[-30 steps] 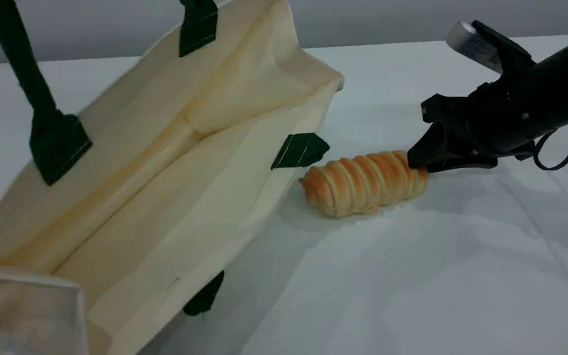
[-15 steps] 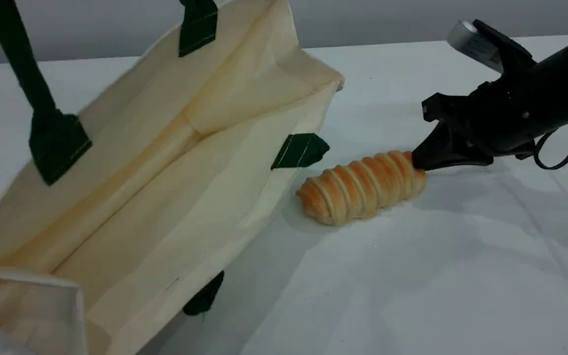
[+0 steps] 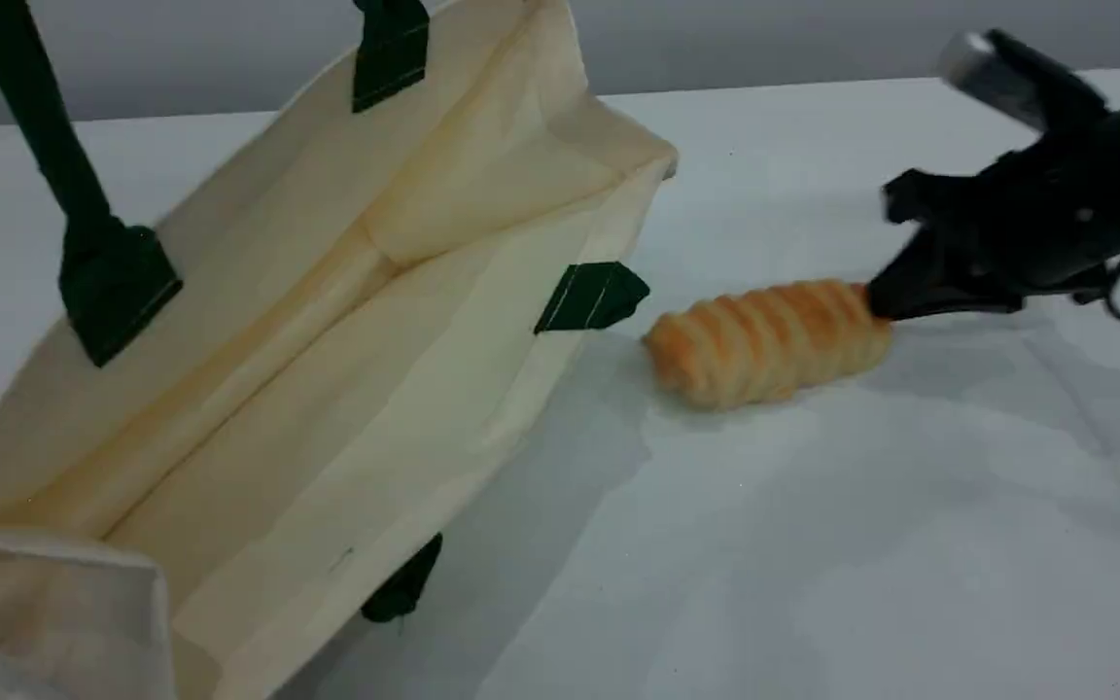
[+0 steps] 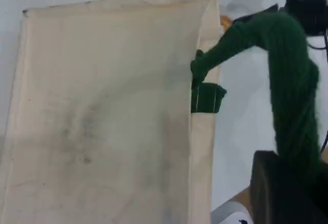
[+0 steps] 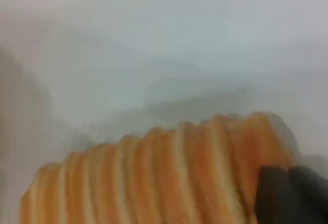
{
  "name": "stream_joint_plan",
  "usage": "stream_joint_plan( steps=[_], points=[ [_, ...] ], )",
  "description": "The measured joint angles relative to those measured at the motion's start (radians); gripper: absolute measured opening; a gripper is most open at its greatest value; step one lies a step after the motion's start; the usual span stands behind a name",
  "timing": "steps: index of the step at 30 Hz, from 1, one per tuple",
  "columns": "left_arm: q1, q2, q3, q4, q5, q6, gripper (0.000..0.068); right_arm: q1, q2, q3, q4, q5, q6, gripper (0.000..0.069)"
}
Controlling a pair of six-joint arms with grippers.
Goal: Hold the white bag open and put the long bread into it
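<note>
Here the golden, ridged bread (image 3: 769, 342) is clamped at its right end by the right gripper (image 3: 879, 303), near the bag (image 3: 327, 321) rim; the bag lies ahead. Left gripper (image 4: 287, 183) grasps the green handle (image 4: 287, 70).

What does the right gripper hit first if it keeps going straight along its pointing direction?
Beyond the long bread it is shut on, the right gripper points left toward the white bag. The bag's near side wall by the green tab looks first in line, though depth is unclear.

The long bread (image 3: 769, 342) is motion-blurred; the white bag (image 3: 307, 389) runs off the frame's lower-left and top edges.
</note>
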Motion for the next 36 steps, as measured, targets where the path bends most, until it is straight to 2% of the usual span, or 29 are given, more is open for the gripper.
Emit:
stream_joint_plan(
  steps=[7,15,18,23,27,30,36],
  points=[
    [0.0,0.0,0.0,0.0,-0.002,0.003,0.0089,-0.074,0.0,0.0,0.001,-0.014,0.0,0.0014],
    [0.0,0.0,0.0,0.004,-0.008,0.004,0.0089,-0.073,0.0,0.0,-0.003,0.14,0.0,0.0035],
    [0.0,0.0,0.0,0.004,-0.008,0.004,0.0089,-0.071,0.0,0.0,-0.003,0.17,0.0,0.0102],
    [0.0,0.0,0.0,0.004,-0.009,0.004,0.0089,-0.068,0.0,0.0,-0.003,0.168,0.0,0.0337],
    [0.0,0.0,0.001,0.004,-0.009,0.007,0.0089,-0.036,0.0,0.0,-0.002,0.151,0.0,0.0489],
    [0.0,0.0,0.001,0.004,-0.009,0.007,0.0089,0.012,0.0,0.0,0.002,0.098,0.0,0.0522],
    [0.0,0.0,0.002,0.002,-0.005,0.007,0.0089,0.102,-0.001,-0.002,0.005,-0.053,-0.001,0.0528]
  ],
)
